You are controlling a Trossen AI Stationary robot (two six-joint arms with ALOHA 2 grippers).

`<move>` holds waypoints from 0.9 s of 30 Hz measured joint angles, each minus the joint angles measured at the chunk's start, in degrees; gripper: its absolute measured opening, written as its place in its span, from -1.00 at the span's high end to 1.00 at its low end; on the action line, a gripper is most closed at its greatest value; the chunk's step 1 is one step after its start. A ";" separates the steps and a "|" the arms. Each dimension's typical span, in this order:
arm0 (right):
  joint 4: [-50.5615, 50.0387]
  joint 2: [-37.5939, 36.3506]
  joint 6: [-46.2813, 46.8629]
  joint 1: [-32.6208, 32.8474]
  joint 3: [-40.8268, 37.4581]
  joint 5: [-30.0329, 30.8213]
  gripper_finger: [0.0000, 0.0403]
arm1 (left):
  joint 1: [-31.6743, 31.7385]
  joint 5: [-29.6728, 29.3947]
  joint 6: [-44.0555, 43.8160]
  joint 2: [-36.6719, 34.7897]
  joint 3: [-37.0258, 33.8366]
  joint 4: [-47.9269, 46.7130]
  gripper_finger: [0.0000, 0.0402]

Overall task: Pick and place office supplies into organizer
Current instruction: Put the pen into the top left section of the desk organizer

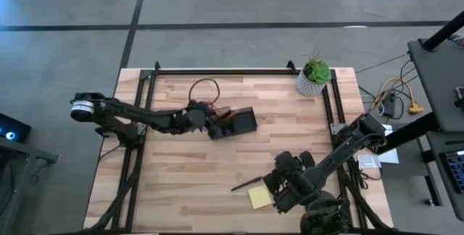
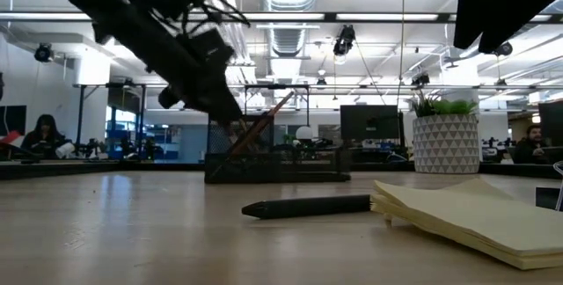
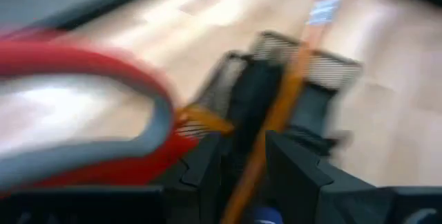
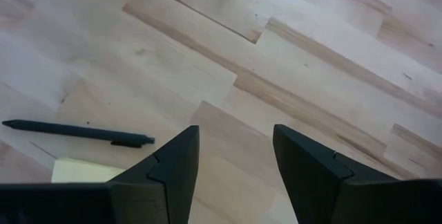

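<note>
Tabletop (image 1: 181,177): orange pencil (image 3: 276,113) in organizer, beyond left tool (image 3: 242,165) fingers.

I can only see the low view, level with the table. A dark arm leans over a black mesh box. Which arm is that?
Observer: The left one. From above, the left gripper sits at the organizer's end nearest that arm's base.
Operator: Is it putting something in?
Observer: The left wrist view shows an orange pencil resting in the organizer, not held by that gripper, with the red-handled scissors close beside it.
Operator: And the other arm?
Observer: The right gripper hangs with fingers open and nothing between them, beside the yellow sticky-note pad and dark pen.
</note>
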 joint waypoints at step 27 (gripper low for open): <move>-0.12 0.00 -0.29 0.25 -0.09 -3.43 0.11 | -30.97 2.06 -1.64 23.87 25.03 -5.31 0.54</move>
